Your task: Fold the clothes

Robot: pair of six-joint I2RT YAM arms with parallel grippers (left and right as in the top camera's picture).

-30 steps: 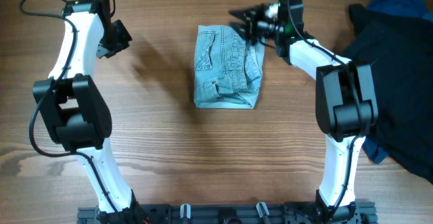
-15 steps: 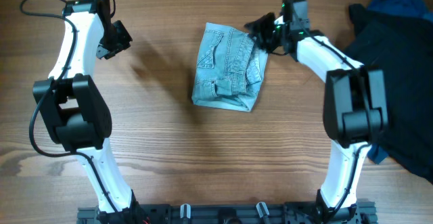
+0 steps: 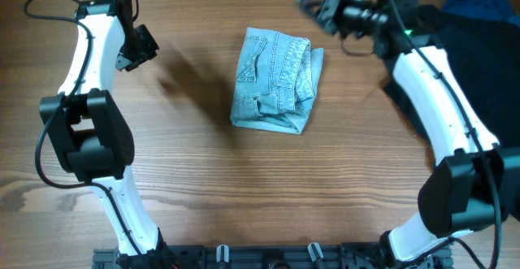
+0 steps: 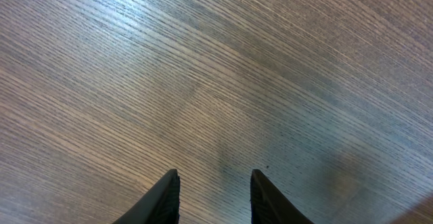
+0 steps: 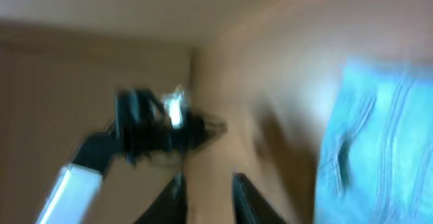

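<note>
Lying folded, the denim clothes [image 3: 276, 80] sit near the right gripper [image 3: 310, 1], to its left and below it, long axis front-to-back; the left gripper [image 3: 150, 46] is well apart. Both jaws are narrow, empty.

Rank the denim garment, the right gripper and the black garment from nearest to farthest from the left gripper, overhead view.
From the left gripper:
1. Denim garment, centre of the view, to its right.
2. Right gripper, top of the view, beyond the denim.
3. Black garment, at the far right.

Black garment [image 3: 491, 98] on wooden table [image 3: 244, 196]
</note>
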